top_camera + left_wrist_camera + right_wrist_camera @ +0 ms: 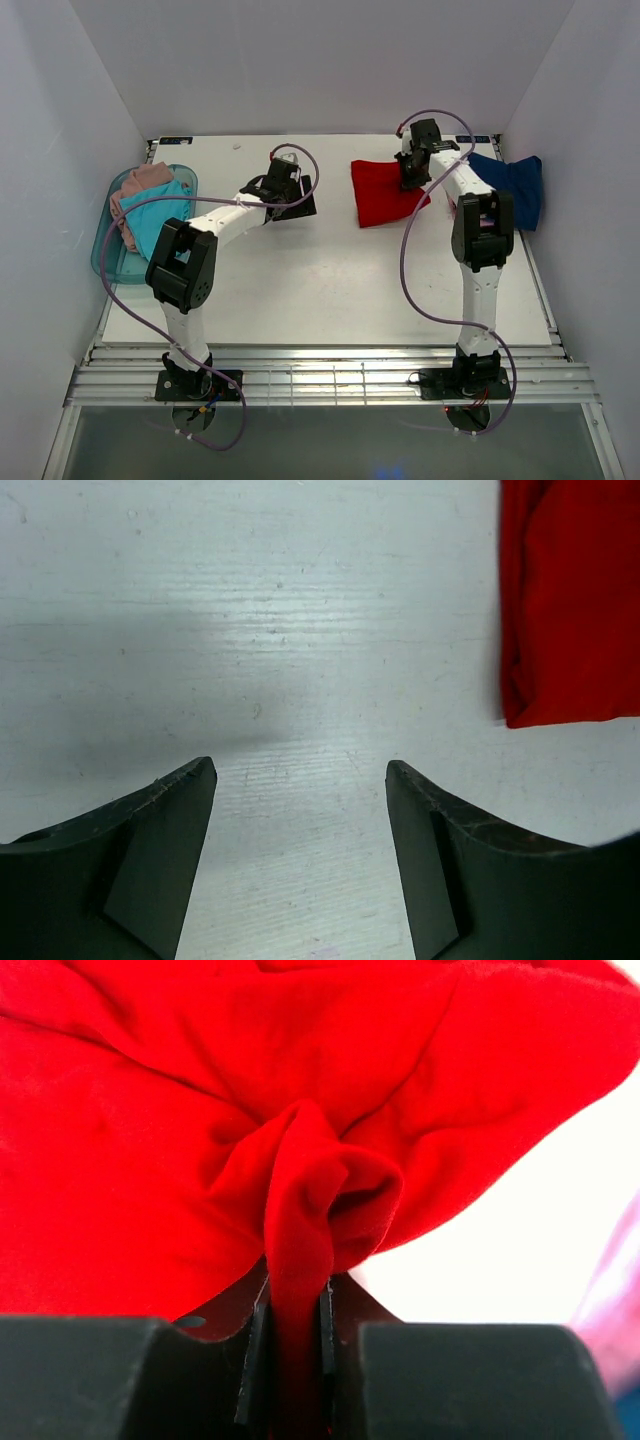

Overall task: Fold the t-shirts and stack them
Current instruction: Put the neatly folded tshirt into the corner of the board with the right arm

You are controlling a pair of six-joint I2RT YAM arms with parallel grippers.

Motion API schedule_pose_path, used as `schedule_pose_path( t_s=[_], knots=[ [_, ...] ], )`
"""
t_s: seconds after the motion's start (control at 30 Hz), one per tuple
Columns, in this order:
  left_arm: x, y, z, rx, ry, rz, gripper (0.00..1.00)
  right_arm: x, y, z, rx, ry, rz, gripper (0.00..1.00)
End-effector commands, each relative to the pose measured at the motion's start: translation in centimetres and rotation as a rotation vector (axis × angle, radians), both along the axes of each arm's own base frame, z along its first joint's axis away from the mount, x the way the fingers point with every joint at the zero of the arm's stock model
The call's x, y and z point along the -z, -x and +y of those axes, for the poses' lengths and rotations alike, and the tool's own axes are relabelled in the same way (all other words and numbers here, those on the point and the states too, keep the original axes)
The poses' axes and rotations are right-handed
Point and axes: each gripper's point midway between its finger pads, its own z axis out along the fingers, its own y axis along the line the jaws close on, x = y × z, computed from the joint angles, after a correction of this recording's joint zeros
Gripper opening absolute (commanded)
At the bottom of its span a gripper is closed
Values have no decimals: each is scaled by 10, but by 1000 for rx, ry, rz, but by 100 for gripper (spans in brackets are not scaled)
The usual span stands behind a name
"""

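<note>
Right gripper (297, 1360) was clamped on a bunched fold of the red t-shirt (150, 1160). Left gripper (300, 780) stood wide apart above the table (250, 630). Cloth lay rumpled, creased.

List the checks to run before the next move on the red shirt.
1. Right gripper pinching red t-shirt: ok, a fold is clamped in its jaws.
2. Left gripper open and empty: ok.
3. Red t-shirt lying flat: not ok, bunched at the grip.
4. Bare table beside the red t-shirt for spreading: ok.
5. Navy t-shirt apart from the red one: cannot tell, the right arm covers the gap.
</note>
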Motion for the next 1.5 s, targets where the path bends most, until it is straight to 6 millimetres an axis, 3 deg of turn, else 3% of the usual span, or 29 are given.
schedule_pose_path(
  t_s=[0.0,0.23,0.73,0.8,0.9,1.23,1.47],
  knots=[
    [-22,3,-1,4,38,-31,79,-69,-9,-25,4,92,-133,8],
    [-9,12,1,-6,42,5,79,-106,-17,-67,57,127,-173,8],
    [13,27,6,-11,40,50,79,-175,-9,-132,196,173,-290,8],
    [14,28,6,-11,42,55,79,-185,-11,-154,239,170,-312,8],
    [16,29,5,-11,47,59,79,-197,-16,-167,271,161,-343,8],
    [22,33,6,-12,50,78,79,-210,-23,-200,353,156,-388,8],
    [24,32,6,-10,45,77,79,-168,1,-229,455,219,-277,8]
  ],
)
